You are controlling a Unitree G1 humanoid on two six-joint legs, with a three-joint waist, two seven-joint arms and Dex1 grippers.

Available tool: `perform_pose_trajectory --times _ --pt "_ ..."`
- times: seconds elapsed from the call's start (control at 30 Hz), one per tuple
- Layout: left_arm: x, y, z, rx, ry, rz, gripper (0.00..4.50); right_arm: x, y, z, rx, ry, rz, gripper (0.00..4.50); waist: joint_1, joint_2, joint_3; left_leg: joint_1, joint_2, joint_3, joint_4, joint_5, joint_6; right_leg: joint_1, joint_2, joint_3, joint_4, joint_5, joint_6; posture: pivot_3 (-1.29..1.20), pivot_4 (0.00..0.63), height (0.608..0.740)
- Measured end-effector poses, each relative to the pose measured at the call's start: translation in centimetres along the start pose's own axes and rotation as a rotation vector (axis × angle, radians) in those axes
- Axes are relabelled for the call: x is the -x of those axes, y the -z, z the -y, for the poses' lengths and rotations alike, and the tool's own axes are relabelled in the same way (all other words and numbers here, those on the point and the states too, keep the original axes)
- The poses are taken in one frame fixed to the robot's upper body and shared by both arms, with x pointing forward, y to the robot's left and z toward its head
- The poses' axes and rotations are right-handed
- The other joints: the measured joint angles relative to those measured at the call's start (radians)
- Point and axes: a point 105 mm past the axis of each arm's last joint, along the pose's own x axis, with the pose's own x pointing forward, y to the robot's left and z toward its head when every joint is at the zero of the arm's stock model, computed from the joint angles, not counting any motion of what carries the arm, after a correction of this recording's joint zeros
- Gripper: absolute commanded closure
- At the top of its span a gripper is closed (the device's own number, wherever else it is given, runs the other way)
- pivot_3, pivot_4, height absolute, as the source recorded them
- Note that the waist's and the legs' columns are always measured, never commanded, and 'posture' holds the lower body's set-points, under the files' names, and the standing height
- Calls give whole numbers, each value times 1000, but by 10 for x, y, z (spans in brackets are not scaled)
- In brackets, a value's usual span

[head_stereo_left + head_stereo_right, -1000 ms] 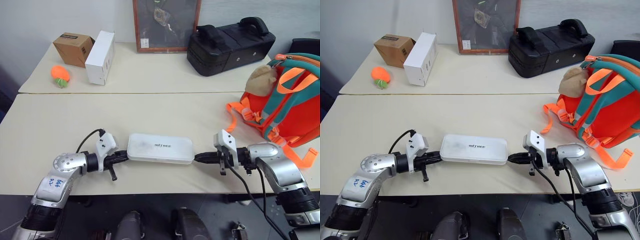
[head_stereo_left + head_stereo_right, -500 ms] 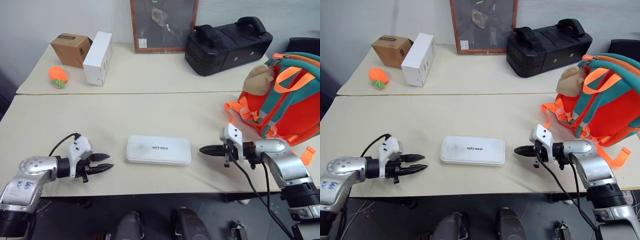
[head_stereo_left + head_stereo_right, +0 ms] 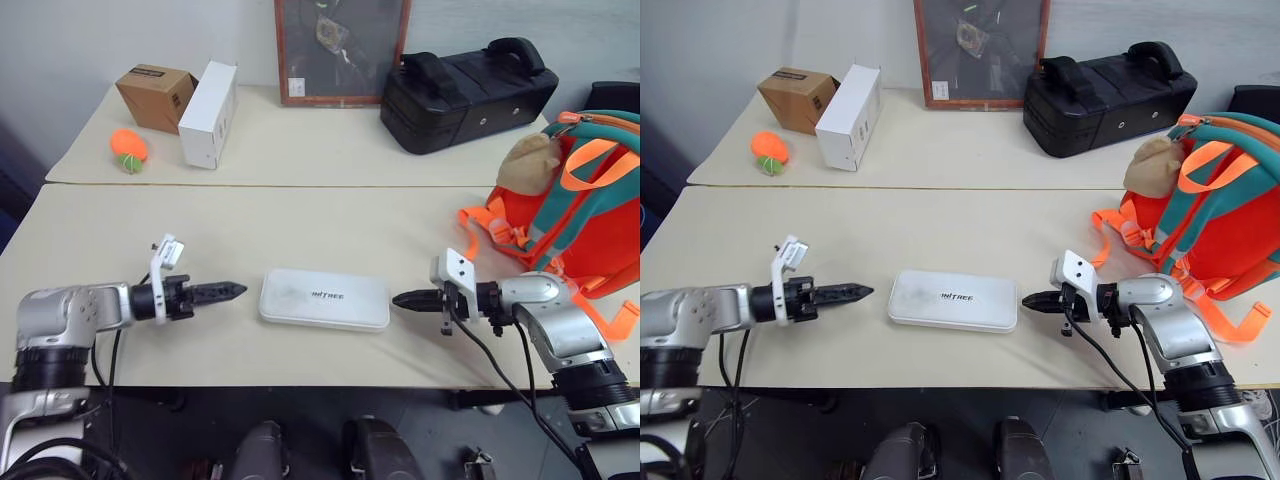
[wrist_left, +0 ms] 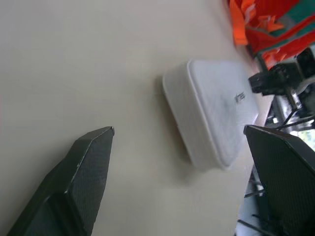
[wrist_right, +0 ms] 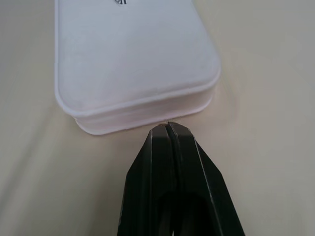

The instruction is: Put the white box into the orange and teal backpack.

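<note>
The left claw (image 3: pixel 222 292) hovers low over the bench (image 3: pixel 300 230) near its front edge, its black fingers spread wide apart as the left wrist view shows, aimed at one short end of the white box (image 3: pixel 325 298) but clear of it. The right claw (image 3: pixel 405 299) sits at the box's other short end, fingers pressed together into a single point just beside the rounded edge; whether the tip actually touches the shell cannot be told. The white box lies flat near the middle of the front edge, between the two claws, held by neither. The orange and teal backpack (image 3: pixel 570 195) stands upright at the right end of the bench, well apart from the box, with a tan plush toy (image 3: pixel 530 160) on its near side. The step in hand looks like setting up a grasp, with nothing lifted yet. The next move likely calls for the left claw to advance and clamp the near end, or for both claws to squeeze the box end to end, before carrying it toward the backpack's opening.
</note>
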Motion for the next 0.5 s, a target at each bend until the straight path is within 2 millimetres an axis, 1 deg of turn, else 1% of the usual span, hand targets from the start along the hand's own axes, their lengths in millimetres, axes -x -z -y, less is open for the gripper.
perform_pose_trajectory --times 0.1,0.23,0.4,0.5 --pt "-15 0 5 31 38 -33 53 -1 1 0 3 -1 -6 4500 -2 0 0 0 0 0 0 0 0 0 0 0 0 0 0 0 150 740" --pt "-53 -2 19 16 103 -113 53 -3 6 -1 11 5 -22 4500 8 0 0 0 -1 0 2 0 0 0 0 0 0 0 0 0 150 740" --pt "-69 -7 21 13 105 -151 53 3 12 -1 -7 28 -24 4500 15 -1 -1 2 -1 0 3 0 0 3 0 0 0 0 1 0 150 740" --pt "-75 -8 23 -4 109 -173 53 6 13 -1 -3 40 -34 4500 23 -1 -1 2 -1 0 3 0 0 4 0 0 -1 1 1 0 150 740"
